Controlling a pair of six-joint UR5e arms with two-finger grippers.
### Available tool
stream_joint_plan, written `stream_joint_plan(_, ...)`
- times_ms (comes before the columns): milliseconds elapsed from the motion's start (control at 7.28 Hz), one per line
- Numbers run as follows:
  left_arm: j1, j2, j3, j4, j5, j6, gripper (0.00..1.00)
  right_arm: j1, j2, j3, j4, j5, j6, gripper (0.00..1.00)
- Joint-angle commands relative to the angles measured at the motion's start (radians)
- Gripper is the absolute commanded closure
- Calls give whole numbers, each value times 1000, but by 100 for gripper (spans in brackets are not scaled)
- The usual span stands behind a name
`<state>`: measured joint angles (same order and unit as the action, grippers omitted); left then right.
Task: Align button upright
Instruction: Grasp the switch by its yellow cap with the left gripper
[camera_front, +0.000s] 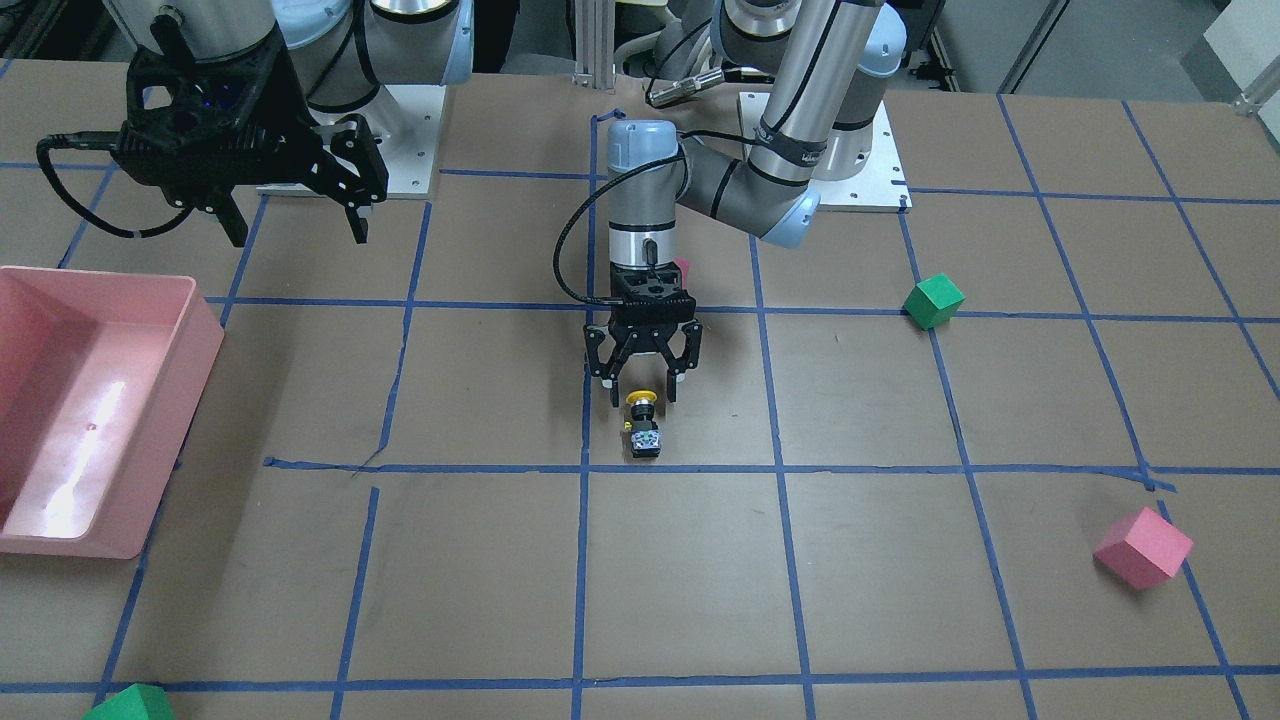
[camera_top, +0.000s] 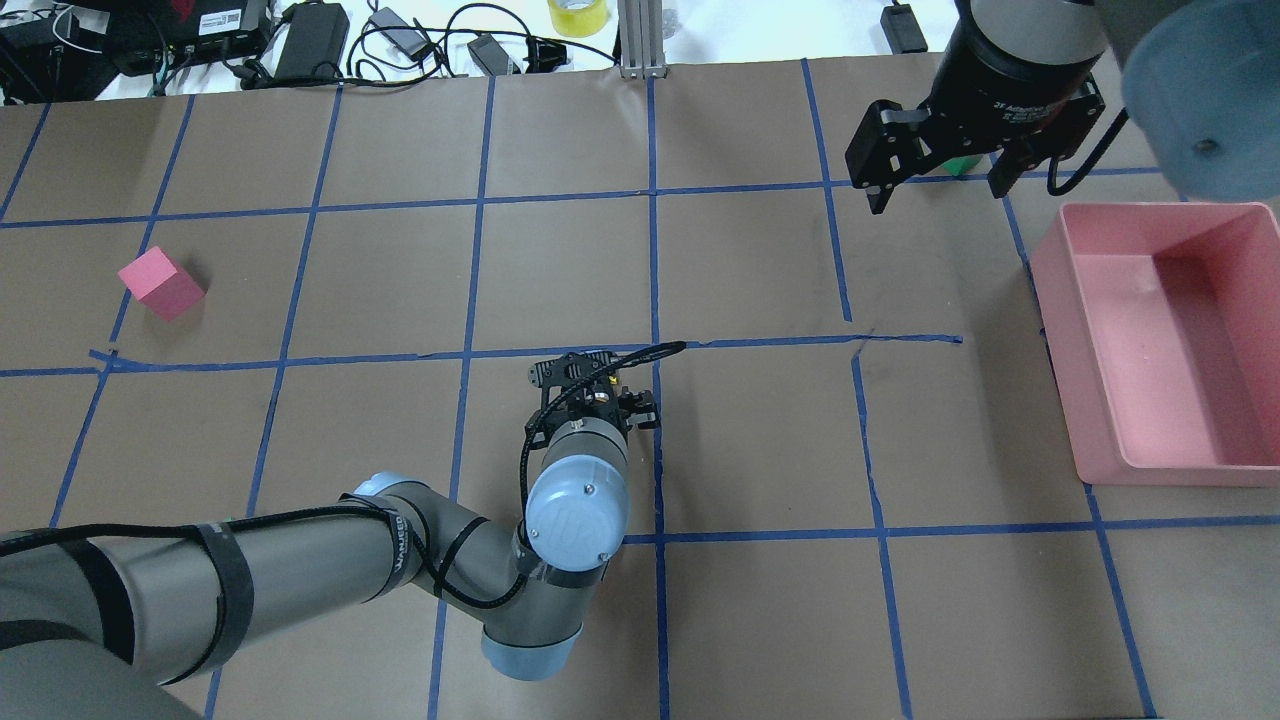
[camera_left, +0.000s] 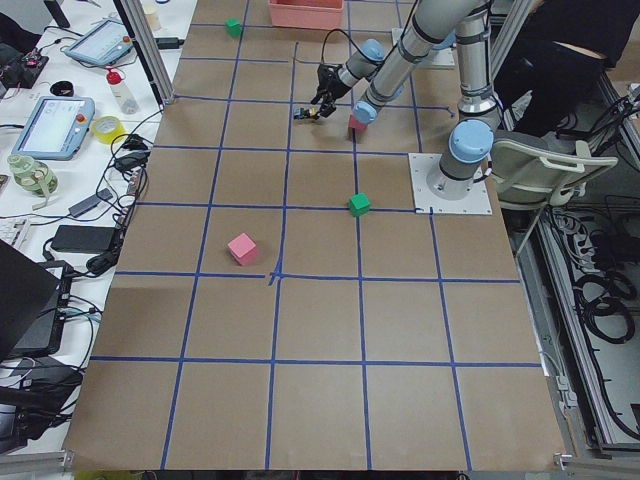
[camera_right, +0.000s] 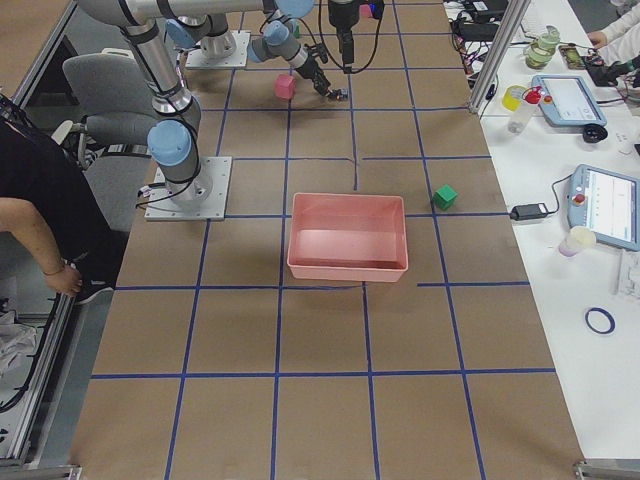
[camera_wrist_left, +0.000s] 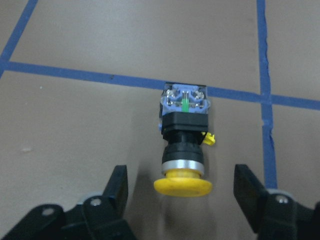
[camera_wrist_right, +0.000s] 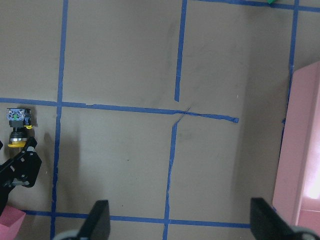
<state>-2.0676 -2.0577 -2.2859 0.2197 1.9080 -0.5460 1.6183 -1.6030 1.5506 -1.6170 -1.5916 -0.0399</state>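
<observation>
The button (camera_front: 643, 427) lies on its side on the brown table, its yellow cap towards my left gripper and its black-and-silver base pointing away. In the left wrist view the button (camera_wrist_left: 184, 145) lies between and just ahead of the spread fingers. My left gripper (camera_front: 643, 396) is open, low over the table, with a finger on each side of the cap and not touching it. My right gripper (camera_front: 300, 238) is open and empty, held high near the pink bin. The right wrist view shows the button (camera_wrist_right: 16, 129) at its left edge. The overhead view hides the button under the left wrist.
A pink bin (camera_front: 195, 360) stands on the robot's right side. A green cube (camera_front: 933, 300) and a pink cube (camera_front: 1143, 547) lie on the robot's left side. Another green cube (camera_front: 130, 705) sits at the table's far edge. A small pink cube (camera_front: 683, 268) shows behind the left wrist.
</observation>
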Motion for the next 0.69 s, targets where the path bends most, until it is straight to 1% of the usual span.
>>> stream_joint_plan(0,0,-35,19,1,3,3,25,0,0,0,0,1,-2,0)
stream_joint_plan(137,0,-38,17,1,3,8,30,0,0,0,-1,1,-2,0)
stream_joint_plan(275,0,-38,14,1,3,14,47,0,0,0,0,1,-2,0)
stream_joint_plan(412,0,-36,14,0,3,17,48,0,0,0,-1,1,-2,0)
stream_joint_plan(550,0,-32,14,0,0,20,63,0,0,0,0,1,-2,0)
